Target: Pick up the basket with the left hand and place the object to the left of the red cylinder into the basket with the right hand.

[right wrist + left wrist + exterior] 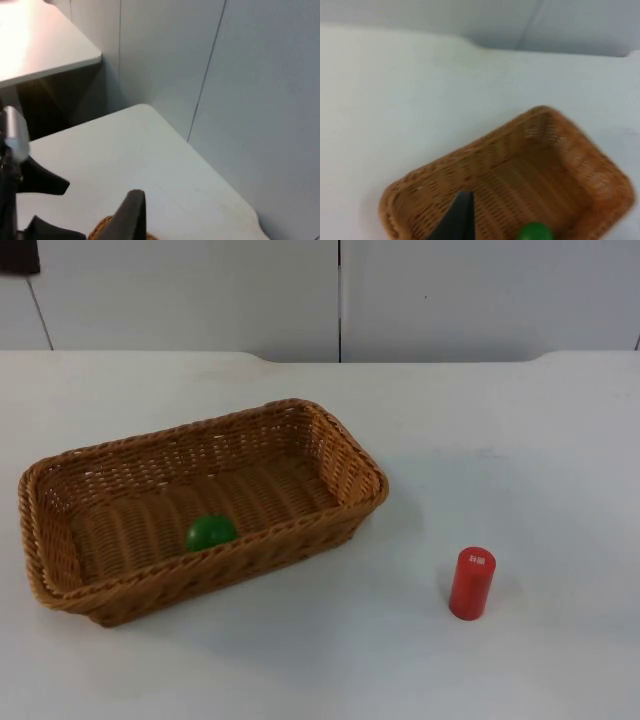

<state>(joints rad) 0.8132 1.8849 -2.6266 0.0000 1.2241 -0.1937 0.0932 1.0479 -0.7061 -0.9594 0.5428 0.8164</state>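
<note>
Left gripper (457,225): one black fingertip shows in the left wrist view, with the inside of the wicker basket (520,175) behind it. No contact with the weave can be made out, and the gripper is open.

Right gripper (127,217): one black fingertip shows in the right wrist view, above the white table (125,150) near the grey partition wall (250,75), with a sliver of brown wicker rim (102,231) just beside it. Its state cannot be told; nothing is seen in its hold.

Top view: the wicker basket (330,455), rectangular and brown, sits flat on the white table (520,440), on the left half. Its long axis runs diagonally, from the near left toward the far right. Inside it lies a green ball (210,532), resting on the basket floor against the near long wall.

The red cylinder (472,583) stands upright on the table, well apart from the basket on its right, with a small white label on its top face.

In the left wrist view the green ball (536,232) lies inside the basket, near the fingertip.
</note>
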